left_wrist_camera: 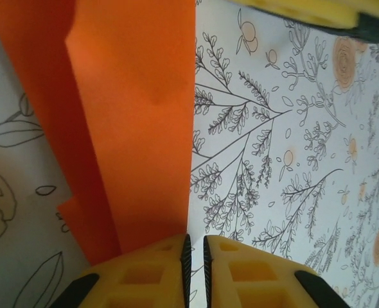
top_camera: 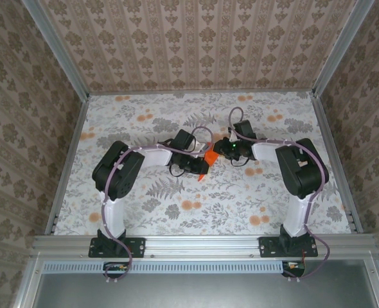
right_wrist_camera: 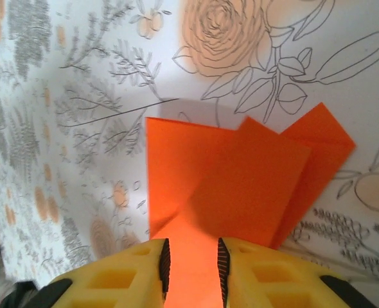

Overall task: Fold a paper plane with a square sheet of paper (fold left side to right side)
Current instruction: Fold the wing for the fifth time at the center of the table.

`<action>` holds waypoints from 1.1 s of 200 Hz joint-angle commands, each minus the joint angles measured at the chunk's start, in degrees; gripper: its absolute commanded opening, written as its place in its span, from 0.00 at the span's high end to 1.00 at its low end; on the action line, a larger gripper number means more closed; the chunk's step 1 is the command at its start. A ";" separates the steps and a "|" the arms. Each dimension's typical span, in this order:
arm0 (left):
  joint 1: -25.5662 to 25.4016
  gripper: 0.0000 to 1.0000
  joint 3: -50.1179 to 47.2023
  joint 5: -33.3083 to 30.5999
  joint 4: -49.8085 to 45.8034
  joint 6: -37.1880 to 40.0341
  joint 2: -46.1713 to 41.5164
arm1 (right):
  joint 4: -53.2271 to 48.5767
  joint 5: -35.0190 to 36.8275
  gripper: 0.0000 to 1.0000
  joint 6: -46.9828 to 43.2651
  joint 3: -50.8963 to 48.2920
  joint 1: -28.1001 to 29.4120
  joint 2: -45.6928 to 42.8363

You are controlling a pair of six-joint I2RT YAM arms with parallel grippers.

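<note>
Showing layered folds, the orange square sheet of paper (right_wrist_camera: 228,173) sits in the middle of the floral table (top_camera: 241,205). The right pincer (right_wrist_camera: 192,263) straddles it, jaws slightly apart. The left pincer (left_wrist_camera: 196,256) has its jaws nearly together at the sheet's edge, grip unclear.

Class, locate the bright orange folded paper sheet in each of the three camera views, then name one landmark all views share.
Top external: the bright orange folded paper sheet is a small patch just right of centre.
Left wrist: the sheet spans upper left down to bottom centre.
Right wrist: the sheet sits centre, reaching the bottom edge.
Shared landmark: the floral-printed table cover.
</note>
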 commanded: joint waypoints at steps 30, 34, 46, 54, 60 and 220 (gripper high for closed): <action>0.73 0.86 -3.23 -0.98 -3.91 -1.75 1.18 | 5.18 -3.22 0.84 0.69 -6.83 1.83 -6.66; 0.67 0.86 -3.26 -1.01 -3.92 -1.76 1.17 | 5.66 -3.36 0.85 0.80 -7.29 2.21 -6.53; 0.68 0.86 -3.16 -0.99 -3.95 -1.75 1.27 | 6.43 -3.29 0.86 1.12 -7.81 3.05 -6.01; 0.74 0.86 -3.12 -1.06 -4.16 -1.78 1.34 | 6.78 -3.38 0.87 1.22 -7.79 3.48 -5.28; 0.75 0.87 -2.99 -1.05 -4.25 -1.77 1.31 | 6.88 -3.38 0.87 1.27 -7.55 3.77 -4.74; 1.10 0.89 -2.20 -0.81 -5.12 -2.11 2.50 | -2.58 1.85 0.89 -6.25 0.03 3.11 3.40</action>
